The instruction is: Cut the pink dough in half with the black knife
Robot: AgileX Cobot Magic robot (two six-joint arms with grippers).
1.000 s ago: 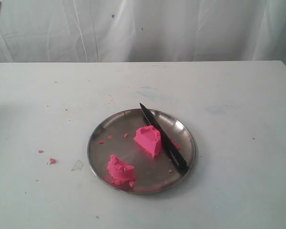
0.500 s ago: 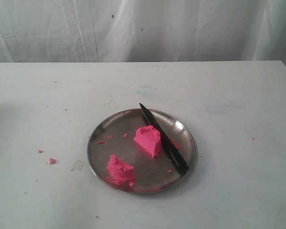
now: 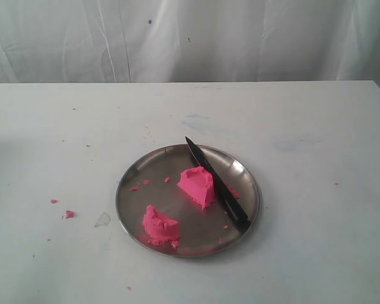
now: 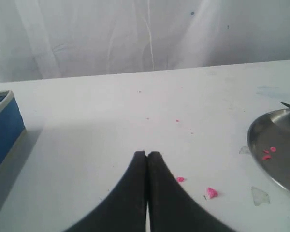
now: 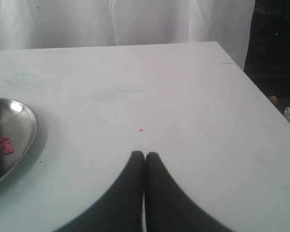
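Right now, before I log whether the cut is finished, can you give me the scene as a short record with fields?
dough: in two pieces, apart, both on the plate; one beside the knife, the other near the front rim
knife: lying across the plate, not held
plate: on the table, with a few pink crumbs
left gripper: shut, empty, off the plate
right gripper: shut, empty, off the plate
cut: looks done
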